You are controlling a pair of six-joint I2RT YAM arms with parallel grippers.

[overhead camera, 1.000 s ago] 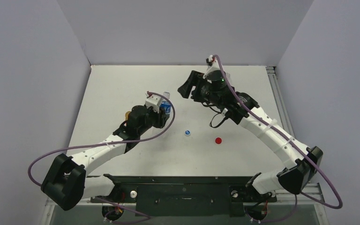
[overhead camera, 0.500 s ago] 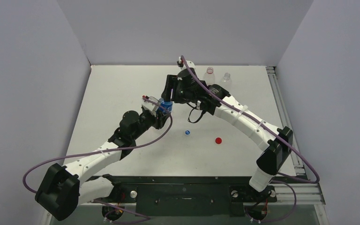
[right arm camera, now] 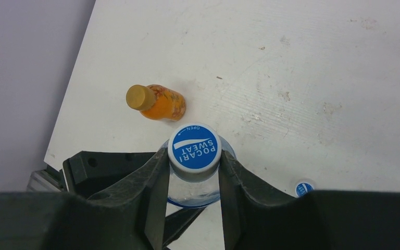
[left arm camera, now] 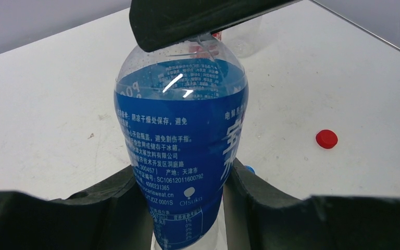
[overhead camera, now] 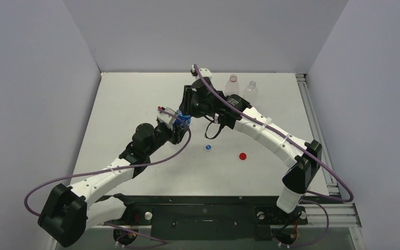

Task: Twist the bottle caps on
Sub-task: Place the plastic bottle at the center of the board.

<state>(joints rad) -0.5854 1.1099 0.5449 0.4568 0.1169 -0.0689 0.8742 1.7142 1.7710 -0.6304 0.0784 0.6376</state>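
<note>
A clear bottle with a blue label [left arm camera: 182, 135] is held upright in the air left of the table's middle [overhead camera: 183, 120]. My left gripper [left arm camera: 187, 208] is shut on its lower body, one finger on each side. From above, my right gripper [right arm camera: 194, 159] is shut on the blue-and-white cap [right arm camera: 194, 148] sitting on the bottle's neck. A second blue-and-white cap [overhead camera: 208, 147] and a red cap [overhead camera: 242, 155] lie loose on the table to the right. An orange-gold cap [right arm camera: 137, 97] sits on a small orange bottle [right arm camera: 161, 104] standing upright near the left edge.
Two clear uncapped bottles [overhead camera: 233, 82] [overhead camera: 251, 88] stand at the back right of the white table [overhead camera: 135, 94]. Grey walls close off the back and both sides. The right arm [overhead camera: 271, 136] stretches diagonally over the table's right half.
The right arm swung left from the back bottles to above the blue bottle, and its jaws closed on the cap. The left arm kept the bottle in about the same place.
</note>
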